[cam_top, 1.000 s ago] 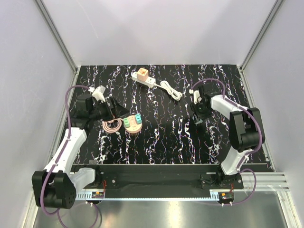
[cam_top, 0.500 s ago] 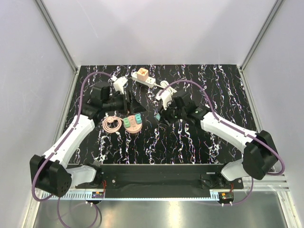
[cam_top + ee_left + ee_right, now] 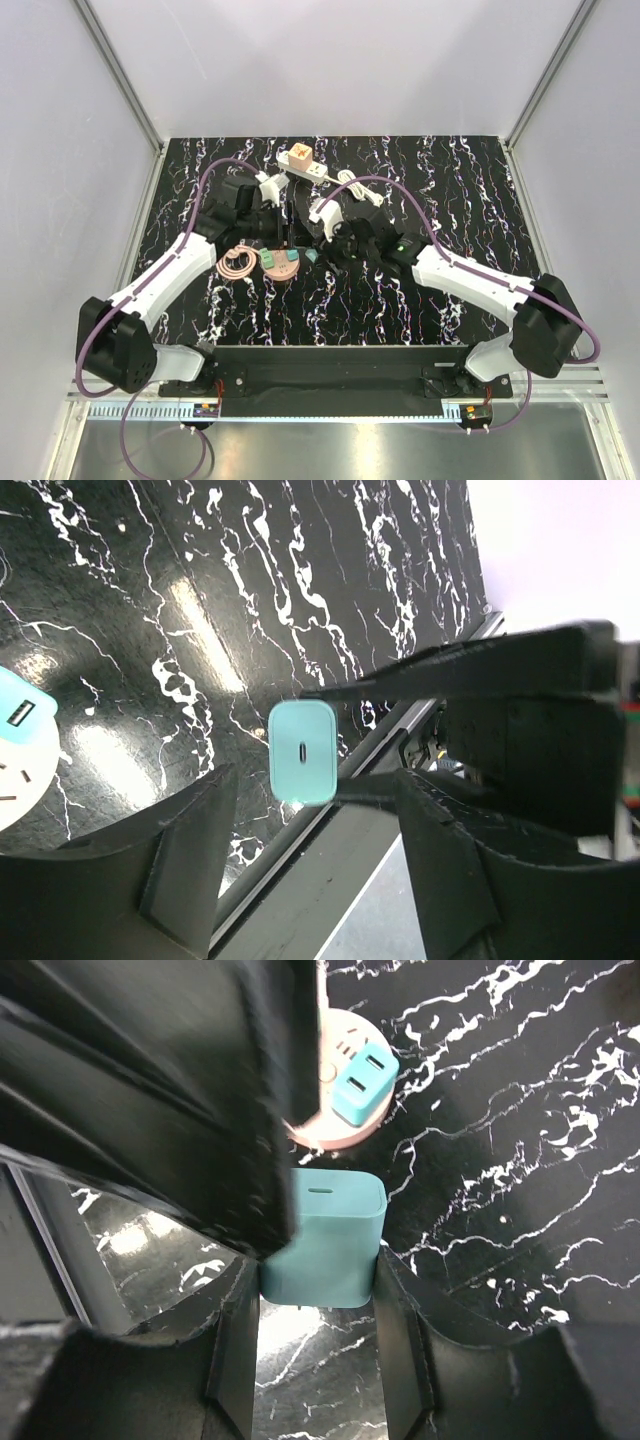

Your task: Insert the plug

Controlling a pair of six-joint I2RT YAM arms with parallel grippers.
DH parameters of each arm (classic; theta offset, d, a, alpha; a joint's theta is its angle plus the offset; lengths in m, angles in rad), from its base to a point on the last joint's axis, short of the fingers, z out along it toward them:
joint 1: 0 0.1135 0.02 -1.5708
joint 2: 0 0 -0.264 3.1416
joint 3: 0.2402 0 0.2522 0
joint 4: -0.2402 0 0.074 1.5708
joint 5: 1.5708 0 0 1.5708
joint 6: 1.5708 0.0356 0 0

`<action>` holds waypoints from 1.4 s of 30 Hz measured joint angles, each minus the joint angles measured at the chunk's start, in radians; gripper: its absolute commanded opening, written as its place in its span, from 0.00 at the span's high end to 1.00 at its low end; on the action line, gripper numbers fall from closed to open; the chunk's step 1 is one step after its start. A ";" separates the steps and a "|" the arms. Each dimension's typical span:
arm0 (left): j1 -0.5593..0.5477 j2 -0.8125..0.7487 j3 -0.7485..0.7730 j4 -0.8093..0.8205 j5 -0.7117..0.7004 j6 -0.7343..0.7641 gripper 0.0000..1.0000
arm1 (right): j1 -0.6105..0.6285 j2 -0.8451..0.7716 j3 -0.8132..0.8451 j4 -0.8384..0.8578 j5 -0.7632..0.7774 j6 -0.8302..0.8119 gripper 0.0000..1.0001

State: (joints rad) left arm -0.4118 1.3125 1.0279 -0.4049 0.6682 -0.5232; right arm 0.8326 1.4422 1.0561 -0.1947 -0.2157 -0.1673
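Note:
A teal plug [image 3: 325, 1232] sits upright between the fingers of my right gripper [image 3: 318, 1282], which is shut on it, well above the black marbled table. In the top view the plug [image 3: 312, 257] hangs just right of a pink round socket [image 3: 280, 264] that has teal and green plugs in it. The socket [image 3: 335, 1120] lies just beyond the held plug in the right wrist view. My left gripper [image 3: 315, 785] is open and empty, facing the held plug [image 3: 303, 752] from close by. In the top view it [image 3: 287, 228] hovers just behind the socket.
A coiled pink cable [image 3: 236, 265] lies left of the socket. A white power strip [image 3: 302, 162] with an orange plug and a white cord [image 3: 360, 188] lies at the back. The left gripper's finger [image 3: 180, 1090] crowds the space above the socket.
My right arm has swung left from the table's right side to beside the round socket. My left gripper has moved right and inward, to just behind the socket.

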 measured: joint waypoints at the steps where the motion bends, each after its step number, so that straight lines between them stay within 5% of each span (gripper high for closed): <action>1: -0.004 0.006 0.000 0.000 -0.002 -0.002 0.36 | 0.008 0.000 0.000 0.006 0.008 0.004 1.00; 8: -0.031 0.055 0.000 -0.004 -0.004 0.000 0.55 | 0.025 0.000 0.000 0.045 0.032 0.014 1.00; 13: -0.045 0.068 0.005 -0.006 0.005 0.006 1.00 | 0.027 0.000 -0.004 0.049 0.043 0.023 0.94; 18: -0.045 0.073 0.021 -0.029 0.003 0.027 1.00 | 0.027 0.000 -0.007 0.054 0.040 0.046 0.59; 19: -0.045 0.074 0.028 -0.043 -0.002 0.035 1.00 | 0.027 -0.001 -0.008 0.059 0.037 0.050 0.46; 22: -0.049 0.082 0.077 -0.102 -0.032 0.080 1.00 | 0.027 -0.011 -0.020 0.080 0.019 0.069 0.32; 30: -0.059 0.068 0.146 -0.151 -0.135 0.261 1.00 | 0.029 -0.180 -0.140 0.117 0.014 0.080 0.15; 36: -0.067 -0.032 0.146 -0.179 -0.310 0.537 1.00 | 0.031 -0.414 -0.294 0.216 0.043 0.114 0.02; 42: -0.067 -0.064 0.140 -0.177 -0.394 0.798 1.00 | 0.032 -0.569 -0.404 0.282 0.102 0.135 0.00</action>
State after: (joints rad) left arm -0.4789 1.2484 1.1679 -0.5819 0.2741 0.2745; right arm 0.8642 0.8730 0.6518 0.0868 -0.1139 -0.0319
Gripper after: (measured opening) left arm 0.337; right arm 0.994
